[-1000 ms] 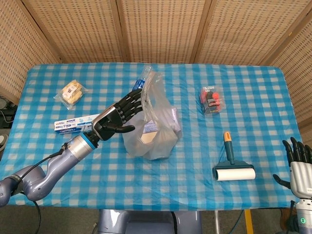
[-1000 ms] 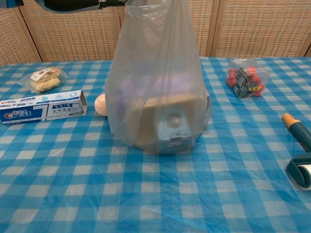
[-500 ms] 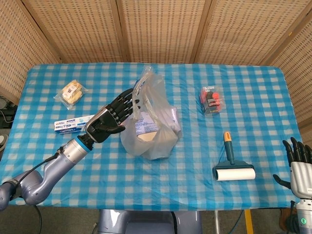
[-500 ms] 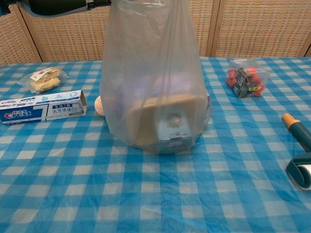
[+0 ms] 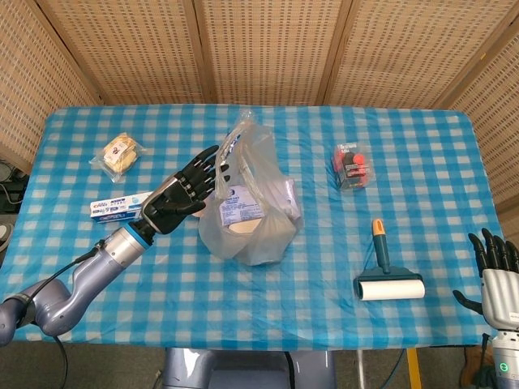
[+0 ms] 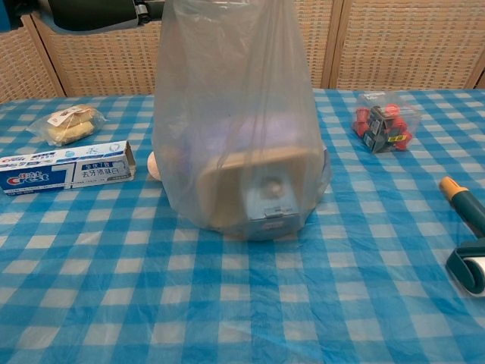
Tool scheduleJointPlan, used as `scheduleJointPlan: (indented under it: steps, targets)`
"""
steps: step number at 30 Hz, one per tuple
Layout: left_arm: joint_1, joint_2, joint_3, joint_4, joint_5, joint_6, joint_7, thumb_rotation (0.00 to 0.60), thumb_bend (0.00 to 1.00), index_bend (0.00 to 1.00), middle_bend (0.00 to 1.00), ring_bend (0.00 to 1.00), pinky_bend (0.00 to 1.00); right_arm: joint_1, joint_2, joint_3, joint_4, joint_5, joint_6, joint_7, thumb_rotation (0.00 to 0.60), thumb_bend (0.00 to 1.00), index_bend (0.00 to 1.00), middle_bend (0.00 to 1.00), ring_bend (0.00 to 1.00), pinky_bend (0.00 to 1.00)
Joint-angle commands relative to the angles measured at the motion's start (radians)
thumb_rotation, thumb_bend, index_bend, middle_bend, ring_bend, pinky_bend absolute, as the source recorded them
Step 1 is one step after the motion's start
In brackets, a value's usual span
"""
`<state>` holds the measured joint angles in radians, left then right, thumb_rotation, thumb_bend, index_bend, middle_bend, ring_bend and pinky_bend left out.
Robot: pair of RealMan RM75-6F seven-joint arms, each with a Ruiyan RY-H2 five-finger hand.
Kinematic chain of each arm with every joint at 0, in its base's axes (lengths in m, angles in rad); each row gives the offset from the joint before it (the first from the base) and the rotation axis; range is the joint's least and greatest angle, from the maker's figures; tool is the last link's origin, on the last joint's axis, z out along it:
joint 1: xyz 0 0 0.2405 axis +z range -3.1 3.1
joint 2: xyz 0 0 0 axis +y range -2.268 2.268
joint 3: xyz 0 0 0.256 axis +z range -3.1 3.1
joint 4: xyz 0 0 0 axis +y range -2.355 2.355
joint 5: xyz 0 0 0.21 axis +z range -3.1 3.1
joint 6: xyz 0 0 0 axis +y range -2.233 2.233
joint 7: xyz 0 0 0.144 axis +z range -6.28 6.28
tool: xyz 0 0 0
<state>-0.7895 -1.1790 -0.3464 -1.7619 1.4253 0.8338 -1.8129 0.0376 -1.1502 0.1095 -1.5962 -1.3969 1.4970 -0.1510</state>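
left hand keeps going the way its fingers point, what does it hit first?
Most likely the clear plastic bag: the left hand points up and right at the bag's upper edge, fingertips already at it. Whether they touch or grip the plastic is unclear from the head view.

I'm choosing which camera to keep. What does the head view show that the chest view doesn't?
Only the head view shows the left hand at the plastic bag's rim, the right hand idle at the table's edge, and the whole lint roller. Only the chest view shows a peach-coloured round thing behind the bag. Both show the toothpaste box, bread packet and red packet.
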Motion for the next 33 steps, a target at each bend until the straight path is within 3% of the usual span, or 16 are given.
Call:
scheduleJointPlan:
  steps: [1, 7, 17, 22, 33]
  targets:
    - [-0.009, -0.005, -0.007, 0.002, -0.007, -0.007, -0.003, 0.6, 0.0, 0.0, 0.0, 0.0, 0.0, 0.001, 0.0, 0.0, 0.0, 0.001, -0.001, 0.001, 0.6, 0.0, 0.08, 0.0, 0.0, 0.0]
    - [-0.066, -0.041, -0.051, -0.003, -0.068, -0.07, -0.039, 0.6, 0.0, 0.0, 0.0, 0.0, 0.0, 0.001, 0.0, 0.001, 0.002, 0.006, -0.003, 0.004, 0.6, 0.0, 0.08, 0.0, 0.0, 0.0]
    - [-0.057, -0.106, -0.012, 0.024, -0.078, -0.091, -0.002, 0.6, 0.0, 0.0, 0.0, 0.0, 0.0, 0.002, 0.005, 0.002, 0.004, 0.011, -0.007, 0.017, 0.6, 0.0, 0.08, 0.0, 0.0, 0.0]
    - [-0.068, -0.125, -0.018, 0.051, -0.071, -0.11, -0.003, 0.6, 0.0, 0.0, 0.0, 0.0, 0.0, 0.003, 0.005, 0.0, 0.002, 0.009, -0.008, 0.018, 0.6, 0.0, 0.08, 0.0, 0.0, 0.0]
    - [-0.136, -0.08, -0.069, 0.04, -0.068, -0.214, 0.009, 0.6, 0.0, 0.0, 0.0, 0.0, 0.0, 0.002, 0.01, 0.004, 0.003, 0.016, -0.009, 0.028, 0.6, 0.0, 0.08, 0.0, 0.0, 0.0]
